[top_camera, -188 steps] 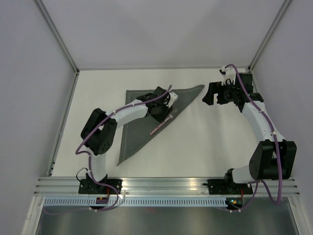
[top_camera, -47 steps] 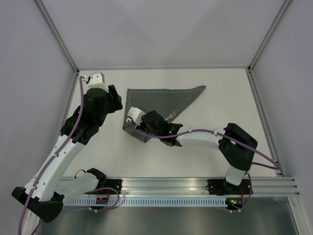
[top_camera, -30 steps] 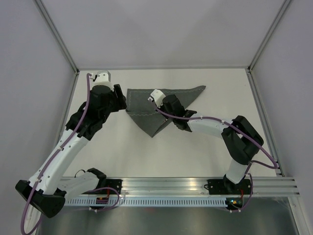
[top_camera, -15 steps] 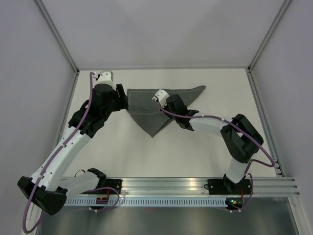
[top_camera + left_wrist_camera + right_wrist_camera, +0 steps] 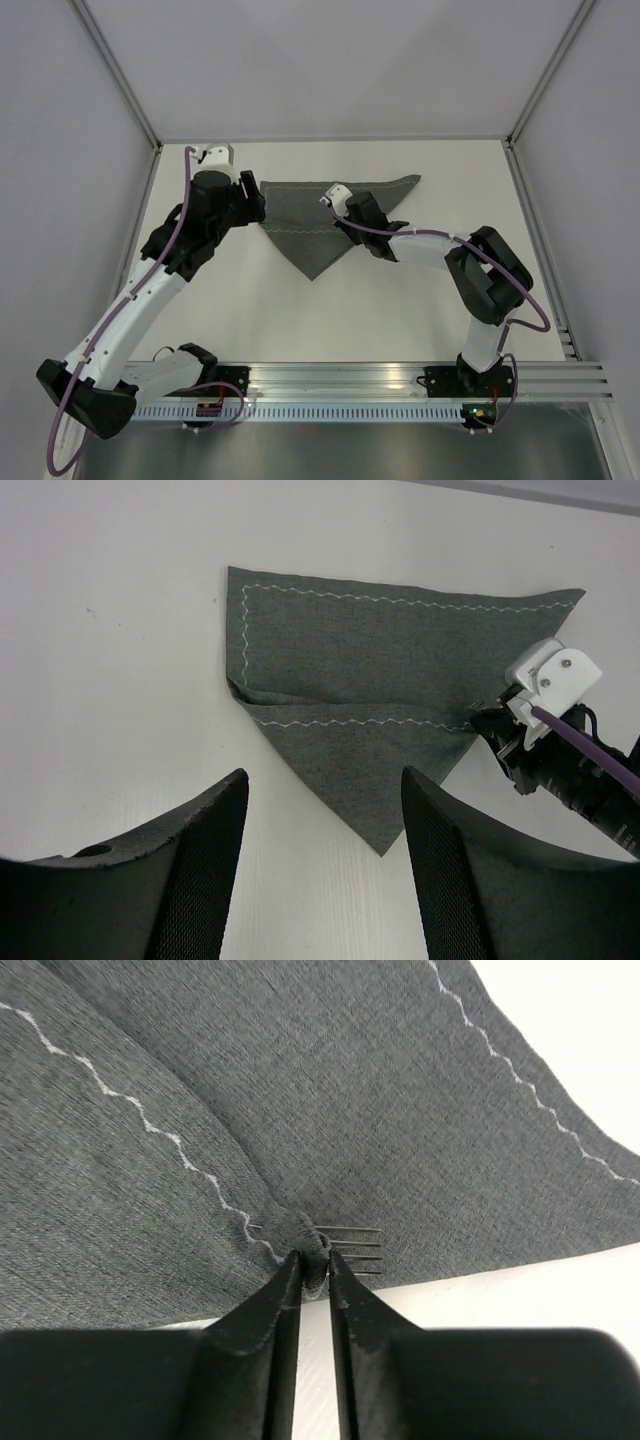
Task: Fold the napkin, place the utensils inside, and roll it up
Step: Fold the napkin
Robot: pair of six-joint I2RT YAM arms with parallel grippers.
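The folded napkin (image 5: 318, 215) lies mid-counter (image 5: 400, 300), a fork (image 5: 350, 1245) peeking out where the right pincer (image 5: 314, 1260) nips its edge, while the left pincer (image 5: 320, 780) hangs spread wide above it.

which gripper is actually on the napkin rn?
The right gripper: the folded edge of the napkin sits between its tips, beside the fork tines. The left gripper hangs open above, touching nothing.

Robot test cell in a lab, not a home. Bare white tabletop (image 5: 400, 300) boxed in by blank grey panels (image 5: 60, 150); metal corner posts (image 5: 115, 70) upper left and upper right. Slotted aluminium rail (image 5: 340, 375) along the bottom edge carries both arm bases (image 5: 478, 378); purple cables (image 5: 165, 250) run exposed.
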